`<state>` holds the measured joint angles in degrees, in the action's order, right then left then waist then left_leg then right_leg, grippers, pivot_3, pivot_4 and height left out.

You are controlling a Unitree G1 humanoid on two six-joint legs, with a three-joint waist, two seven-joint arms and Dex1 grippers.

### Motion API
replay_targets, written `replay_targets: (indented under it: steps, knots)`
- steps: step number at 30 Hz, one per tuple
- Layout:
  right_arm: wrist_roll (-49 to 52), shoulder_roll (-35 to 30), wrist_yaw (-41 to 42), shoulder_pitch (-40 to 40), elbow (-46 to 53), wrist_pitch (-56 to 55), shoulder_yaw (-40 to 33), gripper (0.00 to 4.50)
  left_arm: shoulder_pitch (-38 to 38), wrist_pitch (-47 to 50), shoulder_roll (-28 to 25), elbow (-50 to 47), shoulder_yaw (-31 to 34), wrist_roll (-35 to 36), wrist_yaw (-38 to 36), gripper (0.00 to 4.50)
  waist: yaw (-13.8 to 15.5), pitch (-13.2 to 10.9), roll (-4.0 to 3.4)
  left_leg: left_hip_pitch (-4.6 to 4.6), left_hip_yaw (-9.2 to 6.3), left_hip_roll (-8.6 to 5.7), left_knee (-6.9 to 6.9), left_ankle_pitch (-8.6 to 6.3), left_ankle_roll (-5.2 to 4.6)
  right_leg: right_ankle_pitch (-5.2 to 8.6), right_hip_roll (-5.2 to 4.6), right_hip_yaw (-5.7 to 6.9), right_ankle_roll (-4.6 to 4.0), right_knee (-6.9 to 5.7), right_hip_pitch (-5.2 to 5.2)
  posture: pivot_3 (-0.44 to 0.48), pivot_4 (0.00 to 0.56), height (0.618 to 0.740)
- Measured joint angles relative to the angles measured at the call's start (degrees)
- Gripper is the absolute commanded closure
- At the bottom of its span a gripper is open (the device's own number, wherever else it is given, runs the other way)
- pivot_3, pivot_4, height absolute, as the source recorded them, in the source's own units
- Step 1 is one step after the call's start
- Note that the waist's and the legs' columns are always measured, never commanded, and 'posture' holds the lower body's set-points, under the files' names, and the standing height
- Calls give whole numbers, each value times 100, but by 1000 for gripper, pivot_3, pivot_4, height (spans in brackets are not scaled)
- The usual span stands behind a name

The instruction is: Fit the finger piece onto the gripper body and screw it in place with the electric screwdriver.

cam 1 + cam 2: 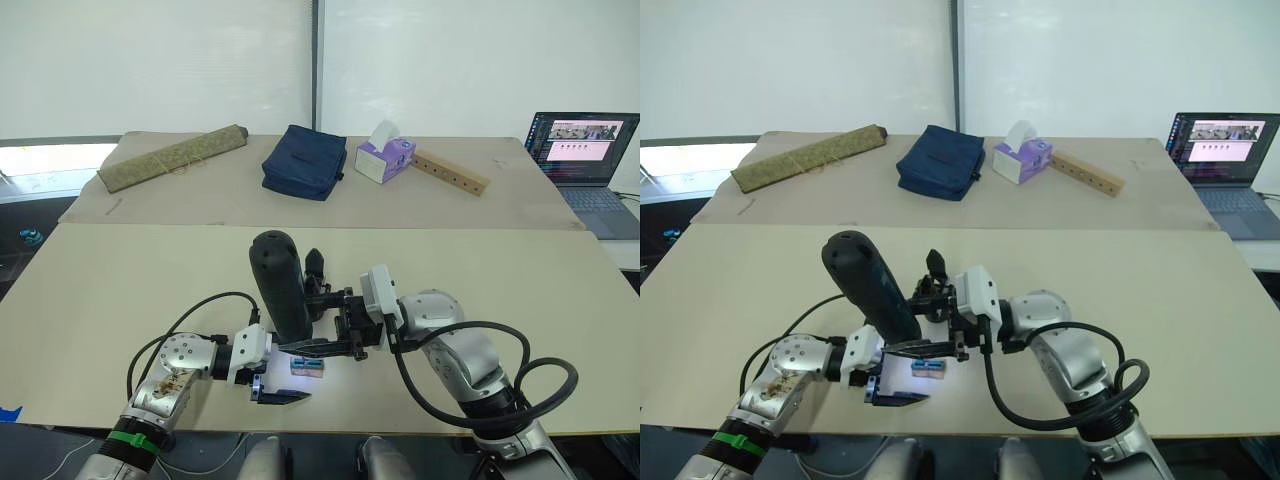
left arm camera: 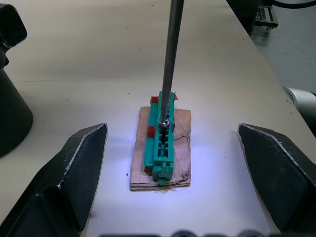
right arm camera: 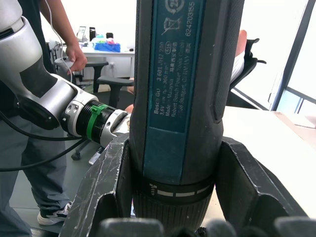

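The electric screwdriver (image 1: 280, 285), a thick black cylinder, stands upright with my right gripper (image 3: 175, 145) shut on its lower body. Its thin metal bit (image 2: 170, 59) comes down onto a screw head on a small green-and-tan block (image 2: 162, 148) lying on the table. My left gripper (image 2: 171, 129) is open, one finger on each side of that block and apart from it. Just behind the screwdriver stands a black object with a pointed top (image 1: 315, 267), which looks like the gripper body. I cannot pick out the finger piece.
Along the far table lie a rolled green mat (image 1: 175, 157), a navy bag (image 1: 303, 160), a tissue box (image 1: 384, 158) and a wooden strip (image 1: 450, 172). A laptop (image 1: 585, 150) sits far right. A person's hand (image 3: 76, 52) is behind my left arm.
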<state>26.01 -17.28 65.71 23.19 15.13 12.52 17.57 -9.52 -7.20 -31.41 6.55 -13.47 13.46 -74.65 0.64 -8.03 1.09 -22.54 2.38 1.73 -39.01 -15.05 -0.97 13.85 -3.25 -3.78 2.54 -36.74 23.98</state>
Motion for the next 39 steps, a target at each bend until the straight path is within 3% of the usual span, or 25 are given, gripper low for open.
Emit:
replay_targets:
  steps: [39]
  knots:
    - [-34, -70, -64, -103, 7, -4, 0, 2568, 7, 10, 17, -15, -7, -1, 66, 23, 2, 1, 0, 1, 1, 0, 0, 0, 0, 0, 0, 0, 0, 1, -1, 0, 150, 740]
